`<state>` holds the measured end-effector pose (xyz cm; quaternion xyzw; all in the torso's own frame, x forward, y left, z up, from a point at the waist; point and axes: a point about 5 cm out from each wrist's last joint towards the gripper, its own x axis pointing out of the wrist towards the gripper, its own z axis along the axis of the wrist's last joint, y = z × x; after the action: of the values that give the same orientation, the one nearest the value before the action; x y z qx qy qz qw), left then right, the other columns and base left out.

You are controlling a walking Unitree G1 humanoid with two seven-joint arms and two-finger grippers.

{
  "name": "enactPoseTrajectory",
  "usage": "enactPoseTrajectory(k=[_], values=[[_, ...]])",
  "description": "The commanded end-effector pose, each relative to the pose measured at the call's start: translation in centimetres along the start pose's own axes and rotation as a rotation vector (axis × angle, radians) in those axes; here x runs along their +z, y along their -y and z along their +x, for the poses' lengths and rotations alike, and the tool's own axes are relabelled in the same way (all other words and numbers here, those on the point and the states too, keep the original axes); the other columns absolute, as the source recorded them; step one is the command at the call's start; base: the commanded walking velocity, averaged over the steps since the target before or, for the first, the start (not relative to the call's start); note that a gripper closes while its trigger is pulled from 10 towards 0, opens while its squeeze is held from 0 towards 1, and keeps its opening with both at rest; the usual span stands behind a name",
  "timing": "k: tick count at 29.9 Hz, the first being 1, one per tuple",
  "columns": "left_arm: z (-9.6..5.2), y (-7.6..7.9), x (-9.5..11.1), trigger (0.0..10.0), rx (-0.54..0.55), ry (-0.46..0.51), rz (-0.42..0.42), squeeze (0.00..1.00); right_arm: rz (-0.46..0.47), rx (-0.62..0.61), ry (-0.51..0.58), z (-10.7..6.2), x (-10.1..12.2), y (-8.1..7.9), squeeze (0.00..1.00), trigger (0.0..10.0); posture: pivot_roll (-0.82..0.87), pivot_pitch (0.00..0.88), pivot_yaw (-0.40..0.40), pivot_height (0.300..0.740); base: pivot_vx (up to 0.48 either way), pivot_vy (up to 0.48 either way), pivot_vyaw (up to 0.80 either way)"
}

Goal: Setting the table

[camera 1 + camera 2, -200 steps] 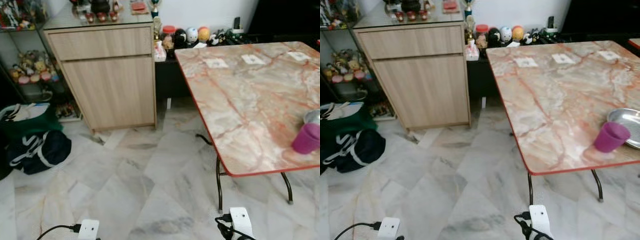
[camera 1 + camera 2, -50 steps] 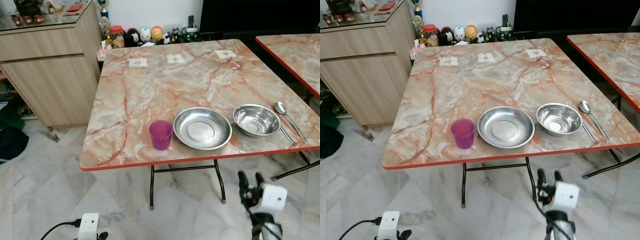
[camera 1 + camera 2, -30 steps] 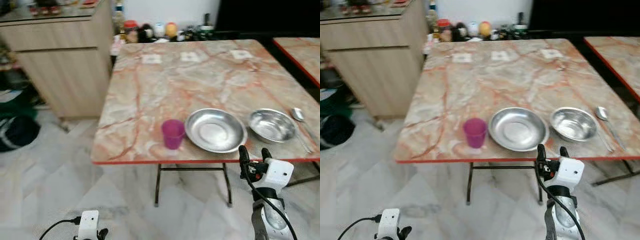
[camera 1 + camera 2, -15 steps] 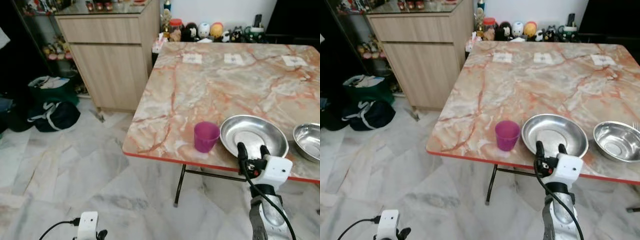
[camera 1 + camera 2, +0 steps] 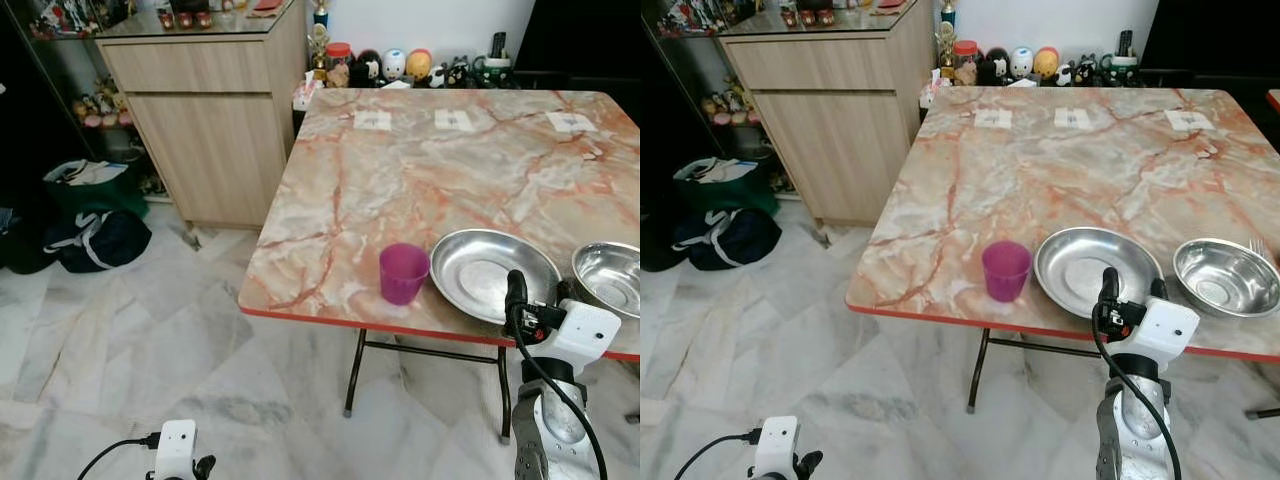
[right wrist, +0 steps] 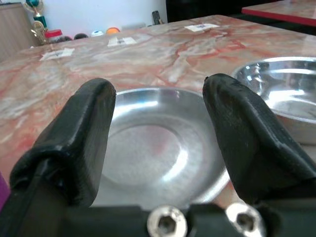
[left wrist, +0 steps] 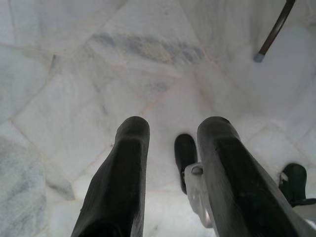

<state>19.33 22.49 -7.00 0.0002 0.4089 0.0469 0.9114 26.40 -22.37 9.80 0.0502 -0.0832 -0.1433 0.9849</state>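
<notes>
A purple cup point(image 5: 404, 273), a shallow steel plate point(image 5: 495, 275) and a steel bowl point(image 5: 610, 278) stand in a row near the front edge of the marble table point(image 5: 420, 170). My right gripper point(image 5: 535, 290) is raised at that edge, open, with its fingers pointing up over the plate's front right rim and nothing between them. In the right wrist view the plate point(image 6: 158, 143) lies just beyond the spread fingers point(image 6: 74, 143), and the bowl point(image 6: 281, 94) is beside it. My left gripper point(image 7: 173, 126) hangs low over the floor, open and empty.
A wooden cabinet point(image 5: 215, 120) stands left of the table, with dark bags point(image 5: 90, 225) on the floor beside it. Figurines point(image 5: 400, 65) line the wall behind the table. Thin metal legs point(image 5: 355, 375) hold the table up. Pale marble floor point(image 5: 150, 350) spreads to my left.
The whole view has swung as I turned toward the table. My right gripper rose from below the table edge to the plate's front rim and stayed open.
</notes>
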Motion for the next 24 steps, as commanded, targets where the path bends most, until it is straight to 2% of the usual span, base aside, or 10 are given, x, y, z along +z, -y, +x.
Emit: enactPoseTrajectory(k=[1, 7, 16, 21, 24], values=[[-0.1, -0.3, -0.1, 10.0, 0.006, 0.000, -0.012, 0.00, 0.008, 0.005, 0.027, 0.3, 0.7, -0.3, 0.00, 10.0, -0.05, 0.037, 0.023, 0.740, 0.300, 0.000, 0.00], [-0.1, -0.2, -0.1, 10.0, 0.006, 0.005, -0.009, 0.00, 0.009, 0.001, 0.035, 0.5, 0.9, -0.5, 0.00, 10.0, -0.05, 0.036, 0.021, 0.740, 0.284, 0.000, 0.00], [-0.1, -0.2, -0.1, 10.0, 0.003, 0.005, 0.000, 0.00, 0.006, -0.014, 0.065, 0.5, 1.9, -0.3, 0.00, 10.0, -0.06, 0.041, 0.022, 0.740, 0.000, 0.000, 0.00], [-0.1, -0.1, -0.2, 10.0, 0.001, 0.003, 0.002, 0.00, 0.014, -0.031, 0.054, -0.5, 2.2, 0.0, 0.00, 10.0, -0.06, 0.044, 0.019, 0.740, 0.000, 0.000, 0.00], [-0.1, -0.1, -0.3, 10.0, -0.001, 0.001, 0.005, 0.00, -0.003, -0.050, 0.028, -1.7, 2.3, 0.5, 0.00, 10.0, -0.06, 0.048, 0.018, 0.740, 0.000, 0.000, 0.00]])
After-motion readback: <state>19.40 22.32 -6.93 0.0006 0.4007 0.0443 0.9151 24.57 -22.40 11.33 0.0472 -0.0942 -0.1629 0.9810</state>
